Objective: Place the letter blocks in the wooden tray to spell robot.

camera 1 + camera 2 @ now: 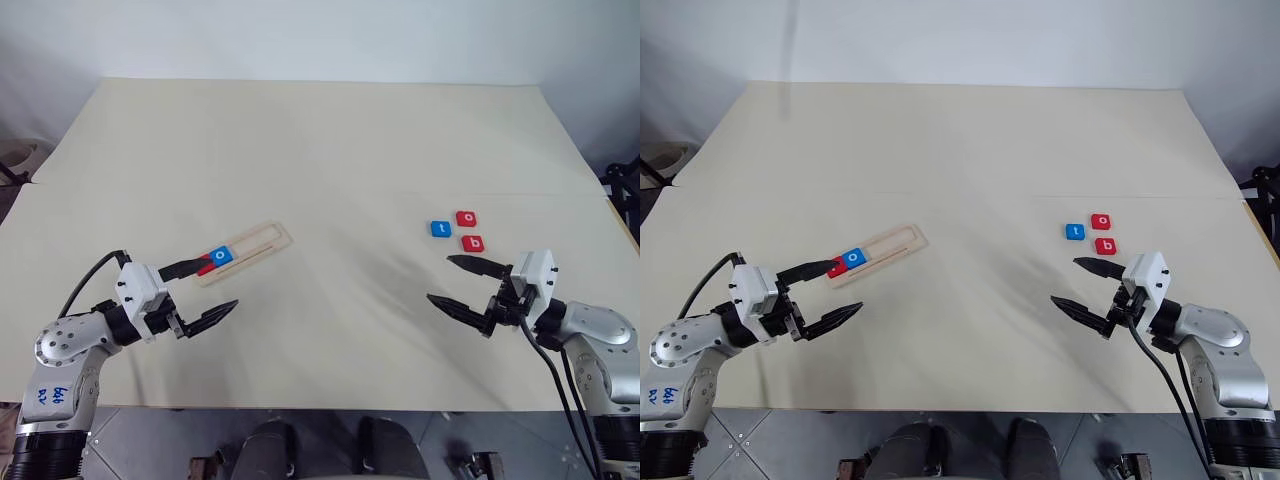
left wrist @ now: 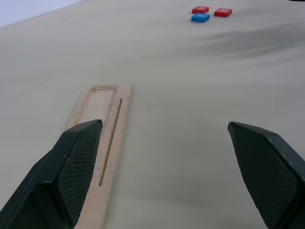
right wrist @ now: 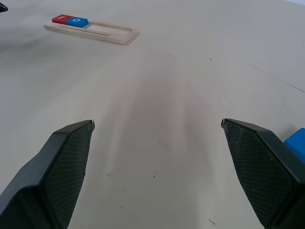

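Observation:
The wooden tray (image 1: pixel 262 240) lies slanted on the left half of the table. At its near end sit a blue letter block "o" (image 1: pixel 220 256) and a red one (image 3: pixel 59 19), which my left finger partly covers in the eye views. On the right lie three loose blocks: a blue "t" (image 1: pixel 440 229), a red "o" (image 1: pixel 467 218) and a red "b" (image 1: pixel 473 243). My left gripper (image 1: pixel 220 283) hovers open and empty just in front of the tray's near end. My right gripper (image 1: pixel 438 278) hangs open and empty, a little nearer than the loose blocks.
The cream table (image 1: pixel 330 150) stretches wide between the tray and the loose blocks and behind them. Its front edge runs close under both arms. A dark stand (image 1: pixel 622 180) is off the right edge.

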